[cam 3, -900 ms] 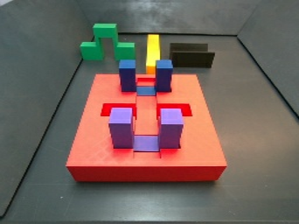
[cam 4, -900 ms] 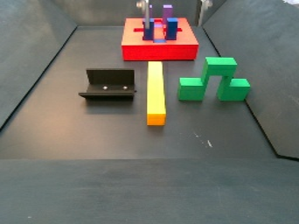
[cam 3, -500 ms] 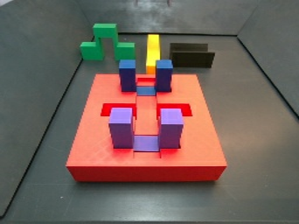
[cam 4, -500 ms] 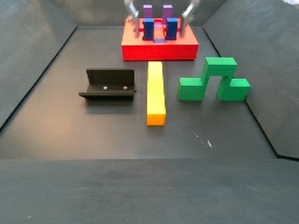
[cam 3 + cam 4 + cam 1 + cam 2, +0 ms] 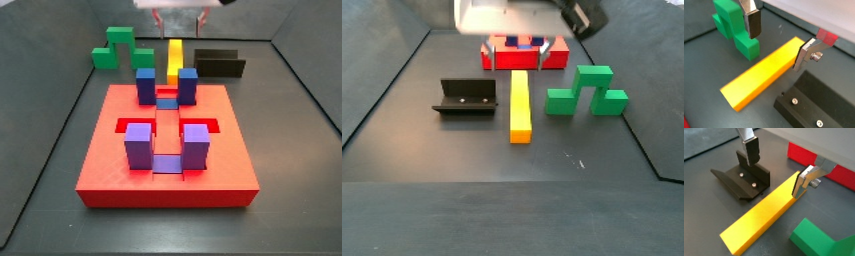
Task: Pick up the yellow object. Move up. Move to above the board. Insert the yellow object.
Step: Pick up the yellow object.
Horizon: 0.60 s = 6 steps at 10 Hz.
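The yellow object (image 5: 764, 70) (image 5: 761, 218) is a long bar lying flat on the dark floor, between the green stepped block and the fixture (image 5: 520, 105). It reaches back toward the board (image 5: 175, 55). My gripper (image 5: 777, 46) (image 5: 777, 173) is open over the middle of the bar. One finger (image 5: 803, 55) hangs beside the bar's edge and the other finger (image 5: 752, 24) is well off to the side, neither touching it. The board (image 5: 107, 160) is a red slab with blue and purple posts (image 5: 147, 85). From the side, the gripper (image 5: 181, 18) hangs high behind the board.
A green stepped block (image 5: 587, 90) (image 5: 734, 25) stands on one side of the bar. The fixture (image 5: 466, 97) (image 5: 744, 180) sits on the other side, close to the bar. Grey walls enclose the floor.
The gripper has come down toward the yellow bar and now fills the top of a side view. Bar, board, green block and fixture have not moved.
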Tool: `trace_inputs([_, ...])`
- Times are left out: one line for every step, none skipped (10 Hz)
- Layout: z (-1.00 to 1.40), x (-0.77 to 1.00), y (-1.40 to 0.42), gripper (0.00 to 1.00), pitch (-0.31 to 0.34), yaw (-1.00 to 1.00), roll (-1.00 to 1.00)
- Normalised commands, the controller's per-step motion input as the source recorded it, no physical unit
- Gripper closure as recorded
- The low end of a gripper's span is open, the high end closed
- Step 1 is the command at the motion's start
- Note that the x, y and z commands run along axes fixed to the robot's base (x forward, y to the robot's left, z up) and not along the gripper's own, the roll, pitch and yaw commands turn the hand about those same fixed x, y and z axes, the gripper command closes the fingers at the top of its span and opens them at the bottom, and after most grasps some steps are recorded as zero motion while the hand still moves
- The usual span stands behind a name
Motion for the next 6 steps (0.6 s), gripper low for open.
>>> trace_inputs([-0.62, 0.22, 0.0, 0.0, -0.101, 0.07, 0.05])
trace_inputs([-0.59, 0.17, 0.02, 0.0, -0.086, 0.09, 0.09])
trace_inputs([-0.55, 0.04, 0.05, 0.0, -0.093, 0.08, 0.1])
trace_inputs([-0.44, 0.0, 0.07, 0.0, -0.073, 0.02, 0.08])
trace_inputs([-0.25, -0.21, 0.07, 0.0, -0.026, 0.0, 0.0])
trace_inputs([-0.08, -0.4, 0.09, 0.0, -0.026, -0.05, 0.0])
